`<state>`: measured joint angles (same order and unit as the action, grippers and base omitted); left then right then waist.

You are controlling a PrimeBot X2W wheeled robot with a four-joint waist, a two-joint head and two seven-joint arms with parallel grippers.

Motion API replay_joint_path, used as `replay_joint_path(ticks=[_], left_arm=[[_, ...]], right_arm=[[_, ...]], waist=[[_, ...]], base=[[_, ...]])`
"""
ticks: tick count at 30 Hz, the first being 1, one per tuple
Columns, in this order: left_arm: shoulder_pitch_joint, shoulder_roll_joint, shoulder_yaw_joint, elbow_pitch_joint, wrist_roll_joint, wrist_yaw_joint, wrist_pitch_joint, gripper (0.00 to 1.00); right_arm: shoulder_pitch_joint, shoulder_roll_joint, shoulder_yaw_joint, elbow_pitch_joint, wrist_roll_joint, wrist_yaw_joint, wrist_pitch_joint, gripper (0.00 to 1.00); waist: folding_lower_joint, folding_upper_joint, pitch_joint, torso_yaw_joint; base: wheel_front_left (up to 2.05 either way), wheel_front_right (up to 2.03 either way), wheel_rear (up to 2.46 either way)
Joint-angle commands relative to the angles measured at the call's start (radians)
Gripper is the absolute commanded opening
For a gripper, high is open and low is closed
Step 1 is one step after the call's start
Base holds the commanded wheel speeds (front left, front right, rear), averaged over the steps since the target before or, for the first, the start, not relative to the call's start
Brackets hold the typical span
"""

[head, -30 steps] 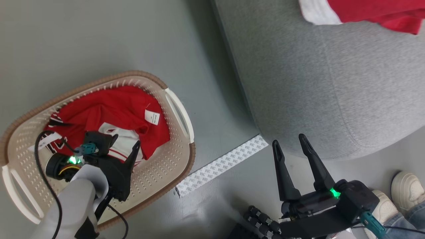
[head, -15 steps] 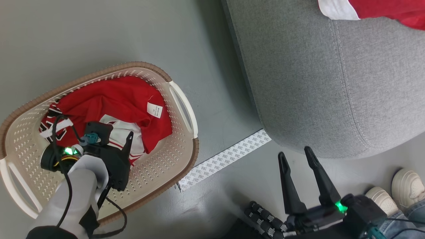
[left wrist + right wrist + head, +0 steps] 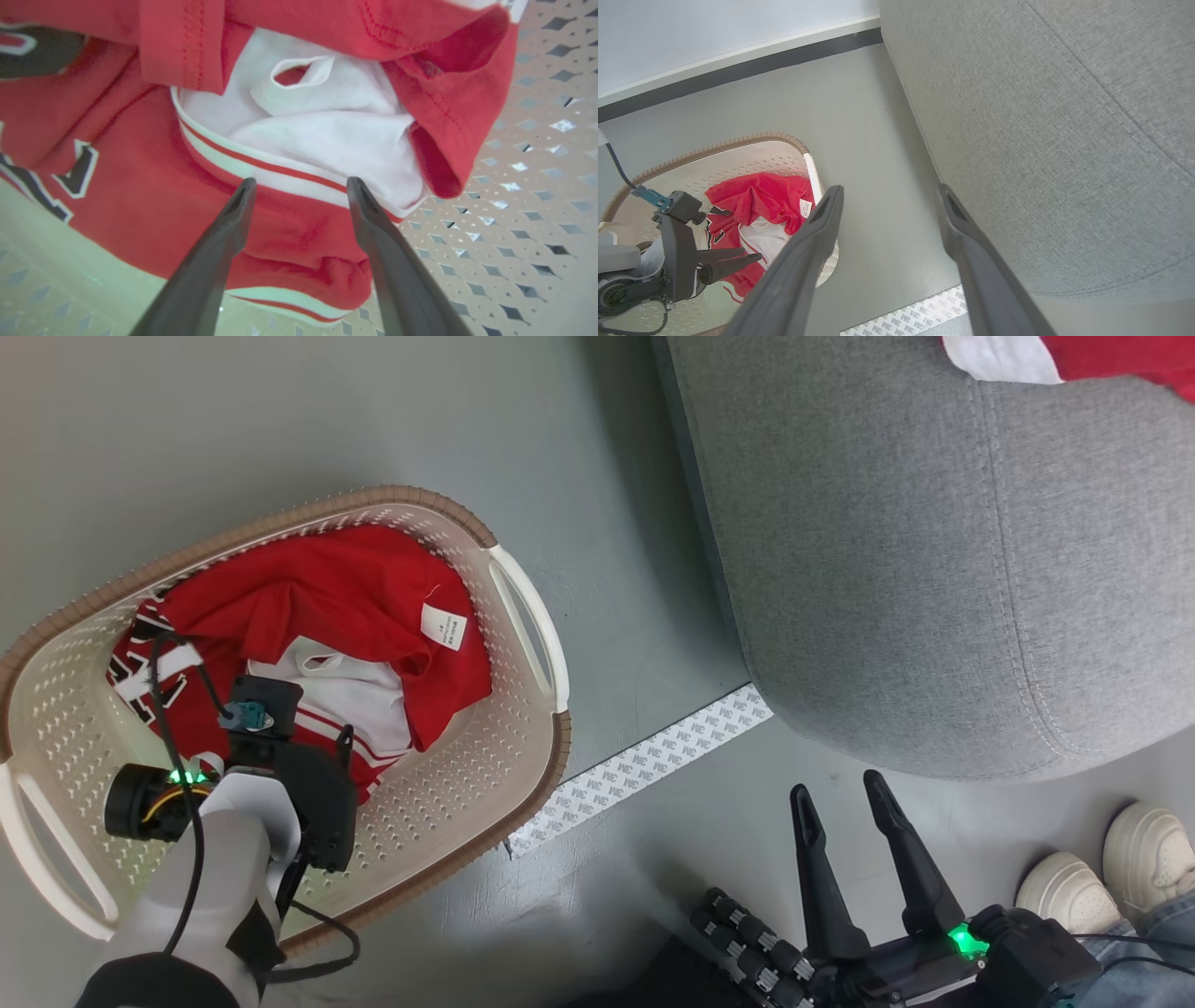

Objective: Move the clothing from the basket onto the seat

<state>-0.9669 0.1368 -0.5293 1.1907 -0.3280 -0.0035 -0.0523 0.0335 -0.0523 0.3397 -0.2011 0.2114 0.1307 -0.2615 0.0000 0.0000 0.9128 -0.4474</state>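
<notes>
Lying crumpled in basket (image 3: 448,803) — red clothing (image 3: 345,597) w/ white bands.

Light grey woven seat (image 3: 915,569), stitched seams, rounded corner; one red-and-white garment (image 3: 1102,357) lying on top. Cream-white oval basket (image 3: 448,784), perforated walls, brown rim band, upright on floor (image 3: 280,420) near that corner, not touching. Inside it, crumpled red clothing (image 3: 345,602): white panel with red stripes, white tag up.

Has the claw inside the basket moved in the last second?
Yes. Against the basket in the head view, the left gripper has shifted away from the handle nearer the seat, tipping down toward the clothing.
</notes>
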Motion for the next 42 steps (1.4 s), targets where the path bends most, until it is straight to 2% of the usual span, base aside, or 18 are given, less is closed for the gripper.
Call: replay_joint_path(ticks=[1, 15, 24, 28, 38, 39, 42], left_arm=[[-0.008, -0.003, 0.007, 0.011, -0.013, -0.008, 0.002, 1.00], [0.000, -0.046, -0.012, 0.058, -0.066, -0.102, 0.053, 1.00], [0.011, -0.052, -0.069, 0.058, -0.052, -0.125, 0.051, 1.00], [0.009, -0.041, -0.125, 0.062, 0.001, -0.103, 0.008, 1.00], [0.000, -0.067, -0.181, 0.073, 0.045, -0.034, -0.085, 1.00], [-0.004, -0.067, -0.183, 0.073, 0.046, -0.035, -0.095, 0.00], [-0.017, -0.062, -0.191, 0.082, 0.044, -0.039, -0.092, 0.00]], right_arm=[[0.005, 0.003, 0.002, 0.005, 0.004, 0.000, -0.005, 1.00], [-0.038, 0.003, 0.017, 0.023, 0.019, 0.000, -0.005, 1.00], [-0.043, 0.003, 0.021, 0.031, 0.020, 0.000, -0.005, 1.00], [-0.026, 0.003, 0.015, 0.017, 0.012, 0.000, -0.005, 1.00], [0.023, 0.003, -0.009, 0.006, -0.005, 0.000, -0.005, 1.00], [0.019, 0.004, -0.007, 0.005, -0.003, 0.000, -0.005, 1.00], [0.010, 0.003, 0.003, 0.004, 0.004, 0.000, -0.005, 1.00]], waist=[[0.0000, 0.0000, 0.006, 0.002], [0.0000, 0.0000, 0.008, -0.004], [0.0000, 0.0000, 0.016, 0.000], [0.0000, 0.0000, 0.022, 0.007], [0.0000, 0.0000, 0.028, 0.020], [0.0000, 0.0000, 0.028, 0.019], [0.0000, 0.0000, 0.028, 0.017]], base=[[0.00, 0.00, 0.00], [0.00, 0.00, 0.00], [0.00, 0.00, 0.00], [0.00, 0.00, 0.00], [0.00, 0.00, 0.00], [0.00, 0.00, 0.00], [0.00, 0.00, 0.00]])
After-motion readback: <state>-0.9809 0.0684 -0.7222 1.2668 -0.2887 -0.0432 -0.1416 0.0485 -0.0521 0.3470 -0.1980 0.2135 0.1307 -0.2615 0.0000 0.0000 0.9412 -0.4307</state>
